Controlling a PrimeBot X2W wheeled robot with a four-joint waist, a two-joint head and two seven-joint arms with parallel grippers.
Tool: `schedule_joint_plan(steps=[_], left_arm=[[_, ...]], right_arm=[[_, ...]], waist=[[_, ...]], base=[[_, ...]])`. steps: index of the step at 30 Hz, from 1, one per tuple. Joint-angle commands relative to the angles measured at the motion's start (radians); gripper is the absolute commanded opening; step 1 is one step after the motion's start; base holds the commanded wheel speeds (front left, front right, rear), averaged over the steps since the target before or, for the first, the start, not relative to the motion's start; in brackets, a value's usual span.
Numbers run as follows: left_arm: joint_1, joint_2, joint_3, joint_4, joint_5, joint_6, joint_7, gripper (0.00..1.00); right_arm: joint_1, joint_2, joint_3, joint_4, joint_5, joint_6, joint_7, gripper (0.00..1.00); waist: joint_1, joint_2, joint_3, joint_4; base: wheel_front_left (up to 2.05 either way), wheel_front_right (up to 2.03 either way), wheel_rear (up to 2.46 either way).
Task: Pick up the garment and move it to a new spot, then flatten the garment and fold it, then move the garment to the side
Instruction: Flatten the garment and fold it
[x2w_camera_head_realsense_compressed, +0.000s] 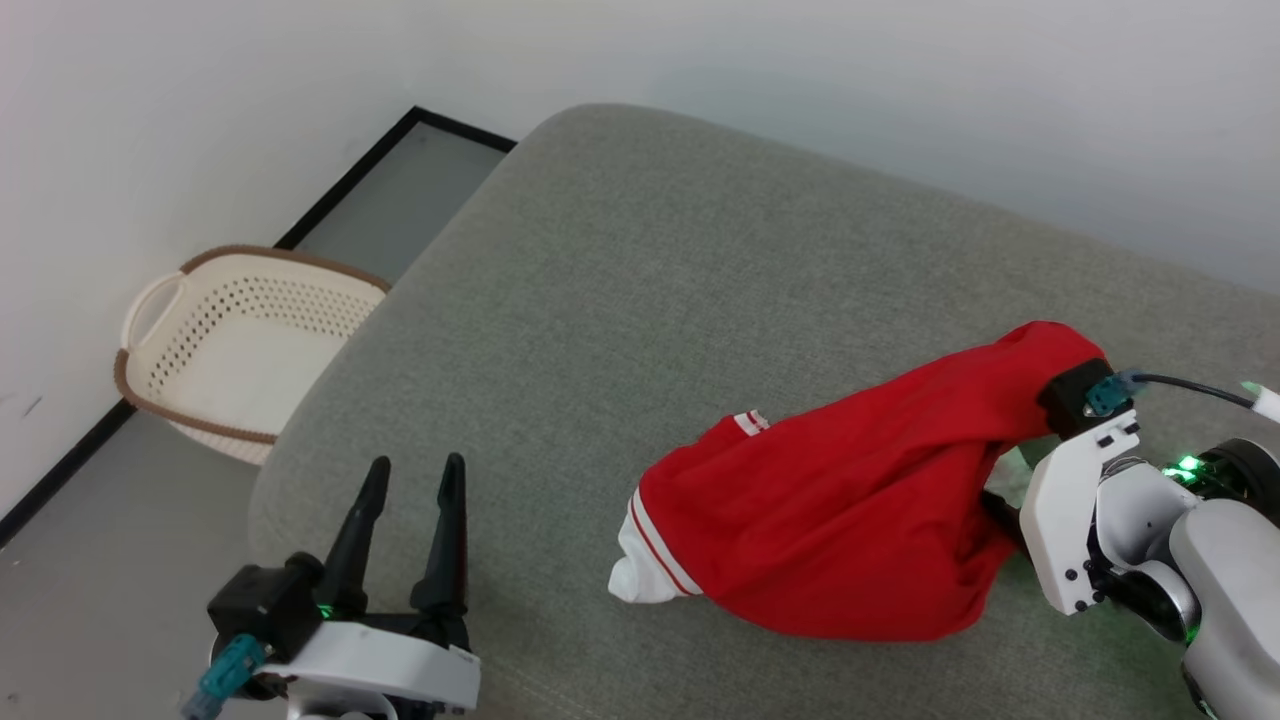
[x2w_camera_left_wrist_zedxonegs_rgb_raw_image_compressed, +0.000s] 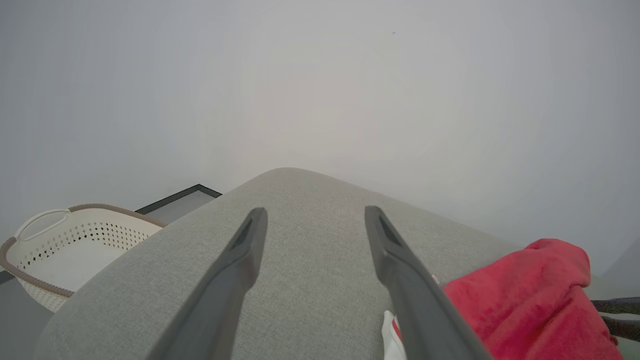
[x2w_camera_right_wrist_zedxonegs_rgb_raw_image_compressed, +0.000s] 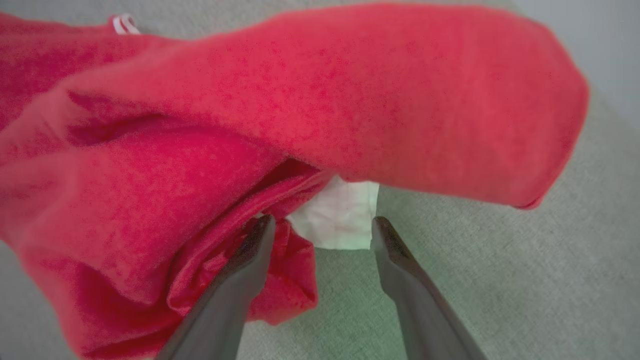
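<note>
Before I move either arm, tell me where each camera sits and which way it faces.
Head view: on the head, looking forward and down at the grey cushion, garment and basket; left gripper lower left, right arm lower right.
Left wrist view: on the left wrist, looking along its open fingers over the cushion toward the wall.
Right wrist view: on the right wrist, close on the garment; right gripper open against its folds.
Shared: head and left wrist views both show the basket and garment.
</note>
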Motion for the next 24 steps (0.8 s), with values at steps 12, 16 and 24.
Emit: schedule_joint_plan(steps=[12, 16, 24], left_arm=[[-0.005, -0.016, 0.009, -0.014, -0.008, -0.004, 0.0, 1.0], [-0.008, -0.02, 0.008, -0.015, -0.01, -0.004, 0.0, 1.0], [-0.017, -0.026, -0.003, -0.007, -0.006, -0.004, 0.0, 1.0]], right_arm=[[-0.114, 0.029, 0.042, 0.135, 0.024, -0.001, 0.147, 1.0], [-0.146, 0.05, 0.064, 0.195, 0.027, -0.001, 0.143, 1.0], [-0.195, 0.065, 0.123, 0.31, 0.056, -0.001, 0.125, 0.0]], waist=[[0.0, 0.0, 0.03, 0.015], [0.0, 0.0, 0.039, 0.019], [0.0, 0.0, 0.051, 0.022]], base=[[0.0, 0.0, 0.0], [0.0, 0.0, 0.0], [-0.05, -0.05, -0.05]])
